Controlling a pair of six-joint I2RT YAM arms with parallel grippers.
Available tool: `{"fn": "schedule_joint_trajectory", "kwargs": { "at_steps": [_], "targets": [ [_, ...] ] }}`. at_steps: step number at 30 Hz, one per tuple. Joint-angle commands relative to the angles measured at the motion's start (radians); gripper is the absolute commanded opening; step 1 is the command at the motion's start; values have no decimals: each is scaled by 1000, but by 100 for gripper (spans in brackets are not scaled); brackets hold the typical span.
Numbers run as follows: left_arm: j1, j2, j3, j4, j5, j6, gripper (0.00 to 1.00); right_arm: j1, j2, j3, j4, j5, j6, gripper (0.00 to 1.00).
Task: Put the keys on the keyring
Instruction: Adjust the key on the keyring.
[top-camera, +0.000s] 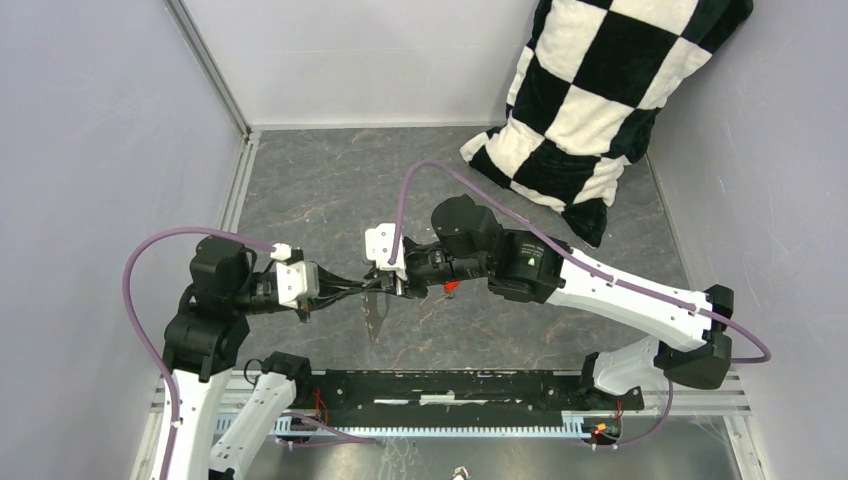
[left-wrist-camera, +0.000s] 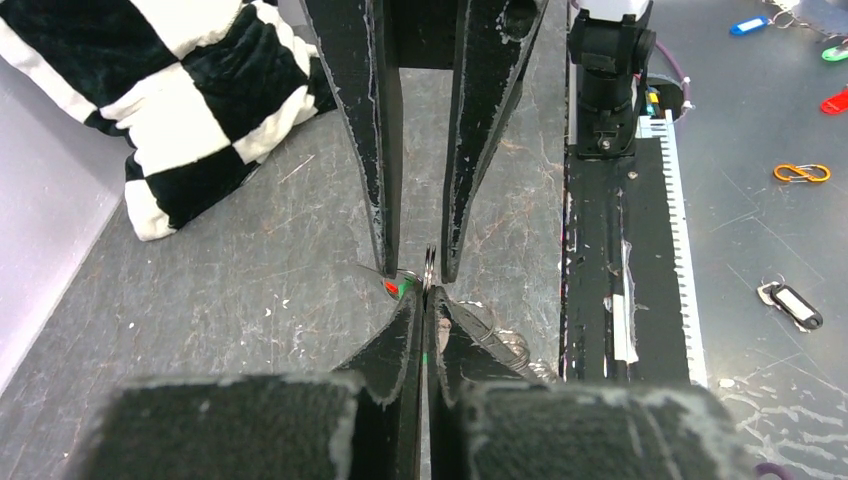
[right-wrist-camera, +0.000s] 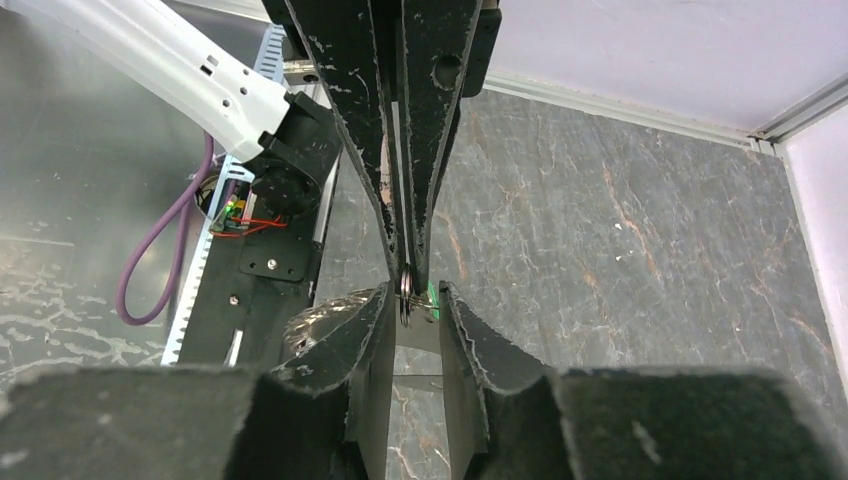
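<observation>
The two arms meet nose to nose above the middle of the table. My left gripper (top-camera: 368, 284) (left-wrist-camera: 426, 298) is shut on a small metal ring (left-wrist-camera: 430, 262) (right-wrist-camera: 405, 297), seen edge-on, that belongs to the keyring. Grey loops of the keyring (left-wrist-camera: 505, 342) (right-wrist-camera: 315, 318) hang beside the fingers. My right gripper (top-camera: 388, 286) (right-wrist-camera: 415, 300) is open, one jaw on each side of that ring. A green key head (right-wrist-camera: 432, 297) (left-wrist-camera: 405, 291) and a red key head (left-wrist-camera: 391, 288) (top-camera: 450, 287) show right at the ring; their metal blades are hidden.
A black-and-white checkered pillow (top-camera: 590, 90) lies at the back right. A black rail (top-camera: 450, 385) runs along the near edge. Beyond it, in the left wrist view, lie an orange carabiner (left-wrist-camera: 802, 172) and several coloured key tags (left-wrist-camera: 790, 305). Grey walls close three sides.
</observation>
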Motion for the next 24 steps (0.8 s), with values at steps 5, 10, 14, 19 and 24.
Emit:
{"fn": "schedule_joint_trajectory", "kwargs": {
  "at_steps": [5, 10, 14, 19, 24],
  "targets": [
    [3, -3, 0, -4, 12, 48, 2, -2, -1, 62, 21, -13, -34, 14],
    [3, -14, -13, -27, 3, 69, 2, 0, 6, 65, 20, -17, -35, 7],
    [3, -14, -4, -30, 6, 74, 2, 0, 27, 89, -11, -12, -48, 11],
    [3, 3, 0, -32, 22, 78, 2, 0, 47, 99, -17, -4, -52, 10],
    [3, 8, -1, -33, 26, 82, 2, 0, 62, 101, -26, 8, -61, 0]
  ]
}}
